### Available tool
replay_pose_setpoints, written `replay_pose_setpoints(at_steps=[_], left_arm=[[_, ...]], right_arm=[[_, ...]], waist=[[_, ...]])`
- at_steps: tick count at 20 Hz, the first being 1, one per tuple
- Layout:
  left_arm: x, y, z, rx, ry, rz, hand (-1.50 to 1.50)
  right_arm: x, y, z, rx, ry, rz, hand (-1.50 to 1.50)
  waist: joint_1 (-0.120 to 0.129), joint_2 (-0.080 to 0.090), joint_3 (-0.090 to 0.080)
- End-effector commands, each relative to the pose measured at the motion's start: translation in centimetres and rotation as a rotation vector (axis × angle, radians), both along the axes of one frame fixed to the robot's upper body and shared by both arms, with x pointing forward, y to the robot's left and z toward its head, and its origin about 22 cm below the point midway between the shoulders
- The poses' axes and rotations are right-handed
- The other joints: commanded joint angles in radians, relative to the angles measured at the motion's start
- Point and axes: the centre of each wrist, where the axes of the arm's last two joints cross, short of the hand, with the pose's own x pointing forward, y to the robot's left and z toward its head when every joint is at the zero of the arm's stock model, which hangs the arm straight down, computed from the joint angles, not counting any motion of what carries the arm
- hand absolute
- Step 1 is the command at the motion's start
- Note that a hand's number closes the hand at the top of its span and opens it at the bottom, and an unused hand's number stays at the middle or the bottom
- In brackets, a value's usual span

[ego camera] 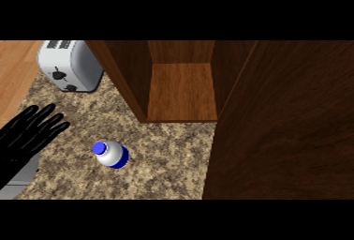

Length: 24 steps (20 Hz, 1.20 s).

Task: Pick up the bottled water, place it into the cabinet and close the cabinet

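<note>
Your left hand (29, 132) rests at the left edge with fingers spread, holding nothing, while the bottled water (111, 154) stands free on the granite counter (166, 154), just before the open cabinet (181, 89).

From my seat the counter (159, 154) is speckled tan and brown granite. The bottled water (111, 154) is white with a blue cap and blue base band. Left hand (27, 133) at 9 o'clock is glossy black. Toaster (68, 65) at 11 is silver-grey, with black knobs. Cabinet (183, 89) is dark reddish-brown woodgrain.
</note>
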Motion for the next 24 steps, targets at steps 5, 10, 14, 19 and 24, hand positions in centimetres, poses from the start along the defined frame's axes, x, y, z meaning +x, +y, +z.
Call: replay_pose_setpoints(at_steps=[5,10,14,19,24], left_arm=[[3.9,-1.6,-4.3,0.074,0.015,0.037,-1.5],[5.4,-1.2,-7.8,0.11,0.032,0.015,-1.5],[6.6,-3.0,-10.6,0.106,0.042,0.034,-1.5],[5.6,-0.6,-12.9,0.106,0.065,0.031,-1.5],[4.7,-3.1,-17.8,0.137,0.086,0.044,-1.5]], right_arm=[[-1.9,-0.4,2.0,-0.013,-0.066,-0.014,-1.5],[-1.9,-1.4,2.6,-0.015,-0.072,-0.014,-1.5],[-3.1,-0.8,2.8,0.001,-0.087,0.014,-1.5],[-3.1,-1.0,3.6,-0.001,-0.084,-0.013,-1.5],[-3.1,-0.6,2.7,-0.017,-0.071,-0.002,-1.5]], waist=[[0.002,0.001,0.0],[0.0,0.003,0.0],[-0.012,0.002,-0.001],[0.002,0.001,-0.001],[-0.008,0.001,-0.002]])
